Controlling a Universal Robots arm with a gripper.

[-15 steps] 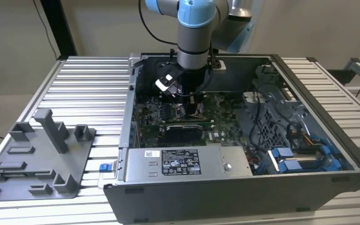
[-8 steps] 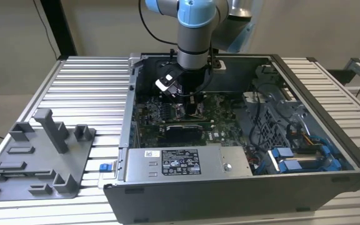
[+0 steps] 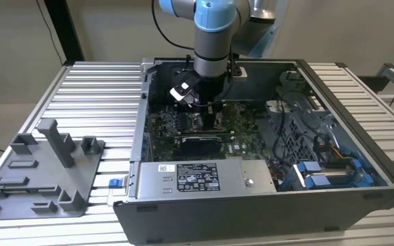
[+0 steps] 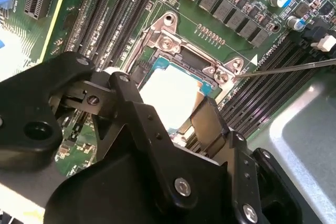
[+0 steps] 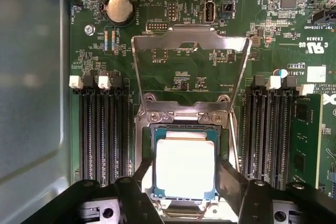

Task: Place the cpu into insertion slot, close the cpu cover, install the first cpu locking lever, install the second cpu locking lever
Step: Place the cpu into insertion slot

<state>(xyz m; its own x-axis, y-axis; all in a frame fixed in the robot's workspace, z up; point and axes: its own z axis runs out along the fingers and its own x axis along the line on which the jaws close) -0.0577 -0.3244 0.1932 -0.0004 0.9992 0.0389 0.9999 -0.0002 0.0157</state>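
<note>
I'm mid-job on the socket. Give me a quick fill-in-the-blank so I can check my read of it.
1. The cpu rests in the insertion slot with its shiny metal face ____.
2. The cpu cover is swung ____, not lying over the chip.
3. The claw sits closest to the ____.

Missing words: up; open; cpu.

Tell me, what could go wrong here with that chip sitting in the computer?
The claw straddles the cpu in the insertion slot; pulling away askew might nudge the chip crooked. The cpu cover is open, so closing it on a tilted chip could damage the socket.
</note>
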